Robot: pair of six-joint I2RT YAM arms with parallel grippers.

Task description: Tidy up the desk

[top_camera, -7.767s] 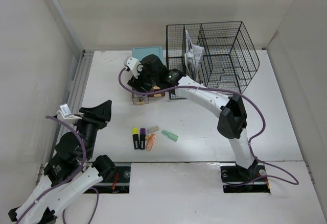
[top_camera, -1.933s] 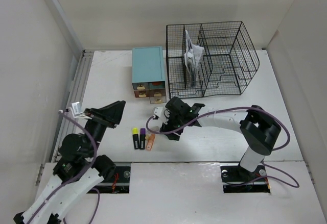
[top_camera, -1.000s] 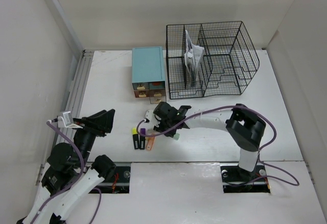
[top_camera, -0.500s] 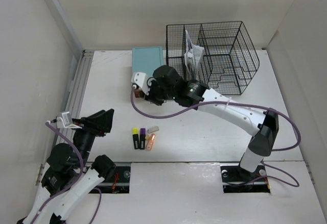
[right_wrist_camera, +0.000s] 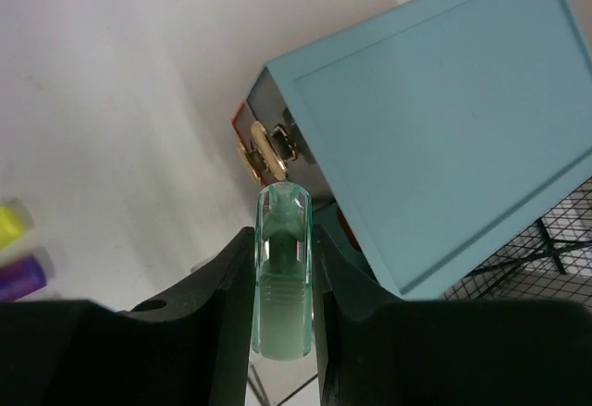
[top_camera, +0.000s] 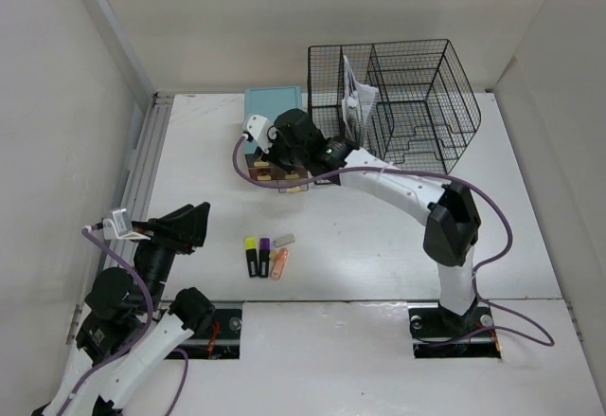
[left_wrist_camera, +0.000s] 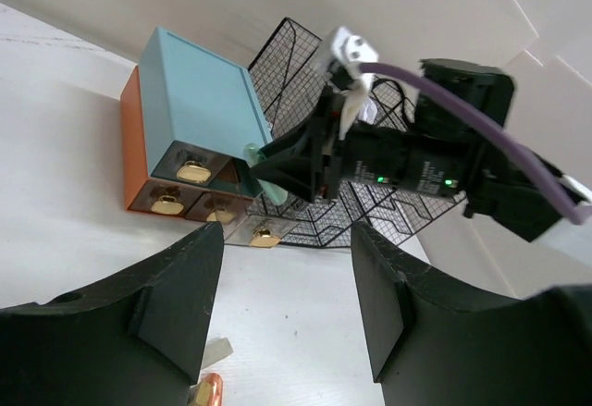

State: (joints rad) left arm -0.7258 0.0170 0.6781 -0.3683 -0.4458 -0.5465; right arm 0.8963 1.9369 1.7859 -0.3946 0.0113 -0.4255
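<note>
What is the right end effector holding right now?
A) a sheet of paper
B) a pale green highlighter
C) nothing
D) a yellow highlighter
B: in the right wrist view the right end effector clamps the pale green highlighter, just in front of the teal drawer box.

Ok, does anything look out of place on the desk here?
Yes. One lower drawer of the teal-topped box sticks out past the others. A yellow highlighter, purple highlighter and orange highlighter lie loose on the desk; the right gripper holds a green highlighter.
</note>
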